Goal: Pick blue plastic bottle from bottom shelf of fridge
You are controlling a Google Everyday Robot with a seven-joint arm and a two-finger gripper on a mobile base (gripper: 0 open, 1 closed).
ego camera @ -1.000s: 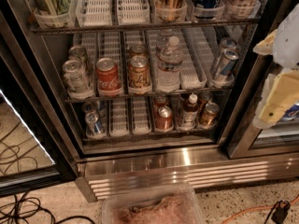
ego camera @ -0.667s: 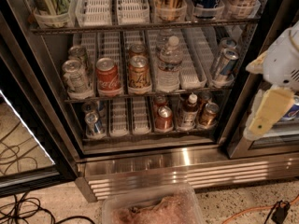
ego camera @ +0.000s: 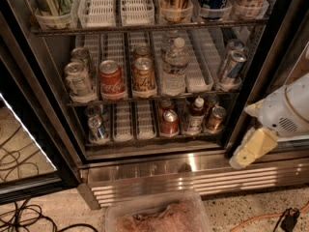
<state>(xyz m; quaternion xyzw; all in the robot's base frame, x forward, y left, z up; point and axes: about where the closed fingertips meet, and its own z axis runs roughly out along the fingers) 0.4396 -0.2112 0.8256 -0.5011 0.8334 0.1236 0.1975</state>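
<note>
Nearest, a clear plastic tub sits on the floor, below and left of the small blue plastic bottle with white cap. The cream-coloured pincer hangs right of the bottle, outside the steel-framed fridge. It is released. The bottle stands on the dark wire bottom shelf, with copper-coloured cans just beside it. A wide approach would likely topple one.
</note>
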